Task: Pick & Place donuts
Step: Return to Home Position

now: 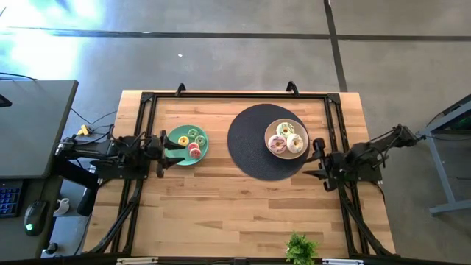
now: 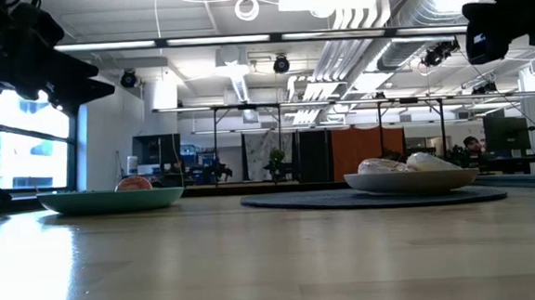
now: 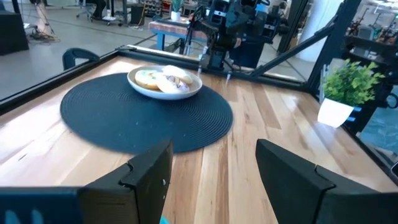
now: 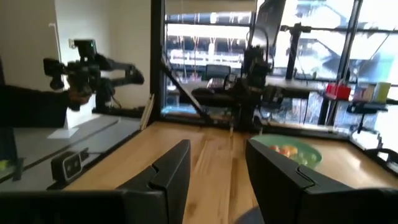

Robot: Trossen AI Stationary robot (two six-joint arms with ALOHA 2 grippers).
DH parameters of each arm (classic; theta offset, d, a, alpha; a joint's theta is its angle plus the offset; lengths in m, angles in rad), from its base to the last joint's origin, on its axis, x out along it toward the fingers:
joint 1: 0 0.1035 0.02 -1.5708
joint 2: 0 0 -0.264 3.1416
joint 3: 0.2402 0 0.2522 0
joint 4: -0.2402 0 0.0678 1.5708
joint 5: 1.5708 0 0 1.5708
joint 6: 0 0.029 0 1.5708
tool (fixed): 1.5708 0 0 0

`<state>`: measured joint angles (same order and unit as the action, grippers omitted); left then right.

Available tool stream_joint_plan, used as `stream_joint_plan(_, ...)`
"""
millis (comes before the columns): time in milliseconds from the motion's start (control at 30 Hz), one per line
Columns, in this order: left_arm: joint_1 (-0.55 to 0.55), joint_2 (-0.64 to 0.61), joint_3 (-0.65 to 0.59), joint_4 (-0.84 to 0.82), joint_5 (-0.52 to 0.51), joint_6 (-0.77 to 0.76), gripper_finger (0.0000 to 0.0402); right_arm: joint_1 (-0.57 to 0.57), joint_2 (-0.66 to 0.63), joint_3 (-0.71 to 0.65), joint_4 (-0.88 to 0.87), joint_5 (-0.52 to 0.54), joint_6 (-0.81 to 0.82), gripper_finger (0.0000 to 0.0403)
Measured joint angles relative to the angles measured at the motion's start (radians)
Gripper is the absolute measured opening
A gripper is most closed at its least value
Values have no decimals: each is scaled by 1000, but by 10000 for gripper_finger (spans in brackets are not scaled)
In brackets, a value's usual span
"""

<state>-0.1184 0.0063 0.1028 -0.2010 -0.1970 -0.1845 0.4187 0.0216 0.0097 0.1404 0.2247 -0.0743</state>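
Note:
Several tiny donuts, yellow [image 1: 183, 140], green [image 1: 193, 132] and red-pink [image 1: 194, 149], lie on a green plate [image 1: 174, 152]. Three larger iced donuts, pale green [image 1: 285, 130], pink [image 1: 277, 144] and white [image 1: 296, 143], lie on a beige plate [image 1: 269, 129], which stands on a dark round mat [image 1: 246, 147]. My left gripper [image 1: 163, 145] hangs open above the green plate's left edge. My right gripper [image 1: 318, 158] is open just right of the mat. In the low view both arms are raised off the table. Each wrist view shows its own fingers apart: left gripper [image 3: 214, 168], right gripper [image 4: 217, 165].
A leafy plant sprig in a white pot [image 1: 300, 248] stands at the table's near edge, right of middle. A black frame [image 1: 235, 94] runs around the far and side edges of the table. Bare wood lies between the plates and the near edge.

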Motion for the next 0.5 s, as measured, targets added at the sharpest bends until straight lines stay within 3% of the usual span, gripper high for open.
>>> stream_joint_plan(233,0,1,3,-45,3,-13,227,0,0,0,-79,-4,93,151)
stream_joint_plan(500,0,1,5,-69,4,-4,227,0,4,0,-84,-3,50,152)
